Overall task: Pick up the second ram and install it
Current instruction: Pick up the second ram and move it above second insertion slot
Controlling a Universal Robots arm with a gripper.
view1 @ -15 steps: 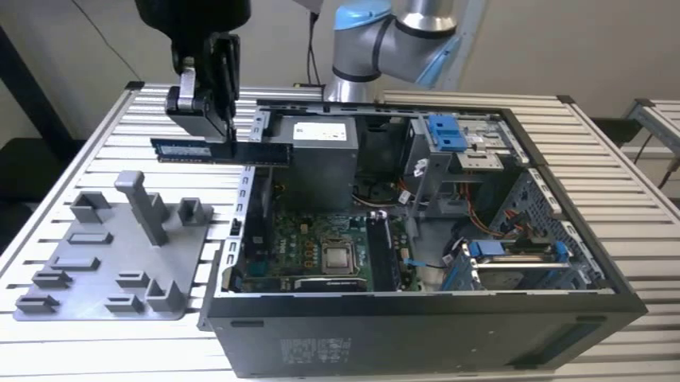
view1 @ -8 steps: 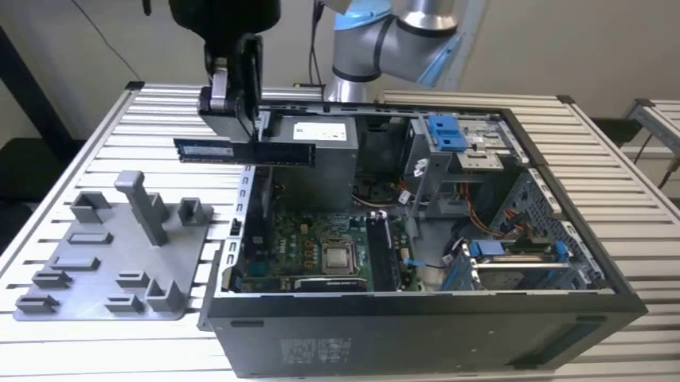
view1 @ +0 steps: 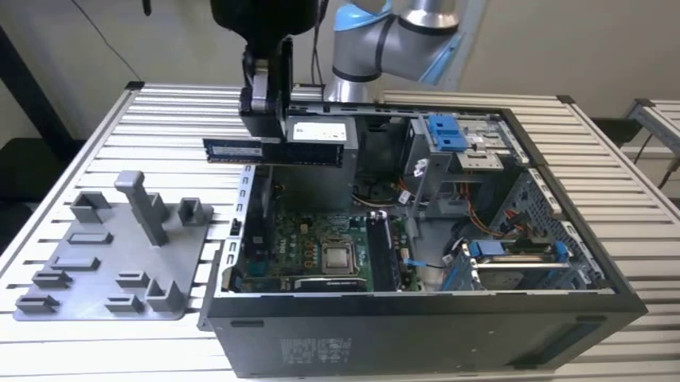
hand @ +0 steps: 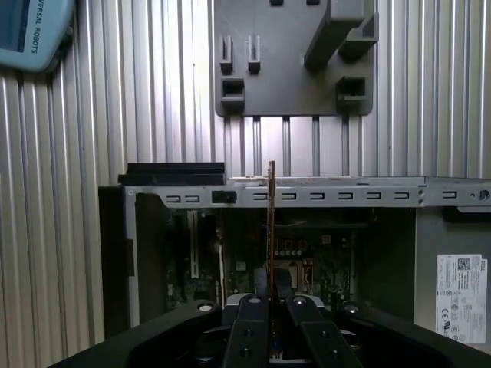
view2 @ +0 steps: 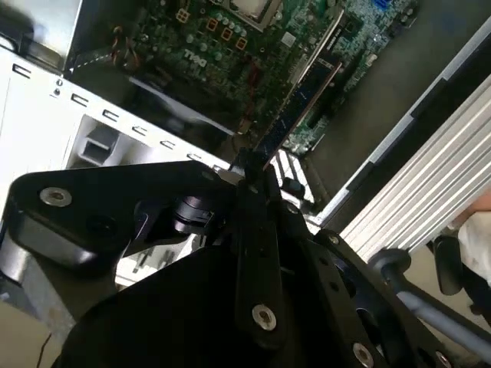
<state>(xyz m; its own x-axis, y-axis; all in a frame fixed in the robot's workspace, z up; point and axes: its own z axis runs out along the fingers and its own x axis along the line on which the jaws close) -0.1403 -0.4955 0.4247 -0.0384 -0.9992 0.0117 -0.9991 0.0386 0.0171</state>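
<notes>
Closed on the second ram, the gripper holds the stick level and on edge above the open computer case. Its long axis runs from the exterior view's left to its right. One end overhangs the case wall toward the grey fixture plate, and the motherboard lies well below with clear air between.

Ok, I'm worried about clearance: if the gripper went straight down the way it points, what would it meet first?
Probably the case's side rim: the gripper holds the second ram, whose end seems to overhang that rim. Otherwise the motherboard. Depth is unclear.
</notes>
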